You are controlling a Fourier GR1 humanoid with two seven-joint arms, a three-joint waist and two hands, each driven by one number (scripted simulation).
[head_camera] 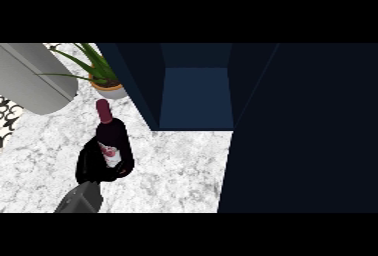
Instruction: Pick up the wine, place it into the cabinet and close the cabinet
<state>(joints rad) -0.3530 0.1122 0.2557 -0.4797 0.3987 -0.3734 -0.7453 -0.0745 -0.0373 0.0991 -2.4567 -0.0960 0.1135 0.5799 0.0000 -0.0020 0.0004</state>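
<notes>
Grey cylindrical vessel (33,75) stands at far left, a potted plant (100,75) just beside it on the marble counter (177,170). Left hand (96,167) has its fingers curled round the lower body of the wine bottle (111,135) — upright, neck free. Judged heavy, rigid, smooth glass, breakable; a body-level hold suits it. Rightward, the navy cabinet (196,97) stands open — door (303,130) swung out.

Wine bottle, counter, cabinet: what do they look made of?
Wine bottle: looks like dark glass, slightly glossy, with a maroon capsule on the neck and a pale paper-like label. The left hand is curled round it.
Counter: white stone with grey veining, probably marble, smooth.
Cabinet: flat dark navy panels with no visible grain; painted wood or laminate, can't tell which.
</notes>
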